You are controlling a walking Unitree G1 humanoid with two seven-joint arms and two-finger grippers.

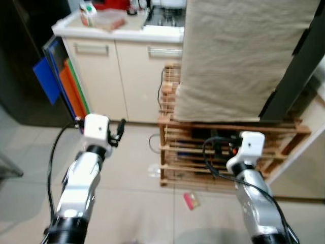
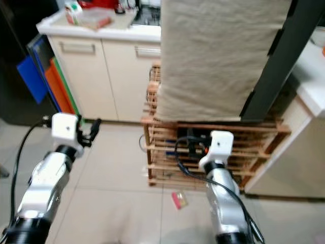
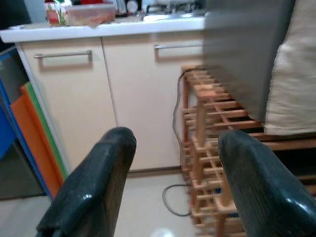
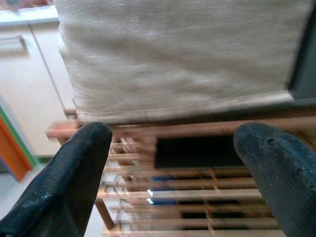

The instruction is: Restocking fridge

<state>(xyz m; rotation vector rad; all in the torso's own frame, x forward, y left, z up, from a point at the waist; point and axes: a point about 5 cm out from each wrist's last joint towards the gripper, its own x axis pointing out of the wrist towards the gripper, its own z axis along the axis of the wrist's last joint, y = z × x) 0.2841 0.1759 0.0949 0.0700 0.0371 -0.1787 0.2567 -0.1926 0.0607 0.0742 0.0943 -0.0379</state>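
Now left gripper (image 3: 168, 182) and right gripper (image 4: 173, 177) both spread, empty, raised before wooden rack (image 1: 203, 152); likely walking toward fridge, nothing picked.

ahead: wooden rack (image 1: 223, 152), cloth-draped block (image 1: 238, 56) | left: cabinet (image 1: 122, 76) | floor: pink object (image 1: 191, 200)

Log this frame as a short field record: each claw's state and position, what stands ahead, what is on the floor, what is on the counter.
left claw: open, empty, raised toward the cream cabinet
right claw: open, empty, facing the wooden rack
ahead: beige cloth draped over something standing on the rack
floor: small pink item in front of the rack
counter: clear food container
beside cabinet: blue, orange and green boards
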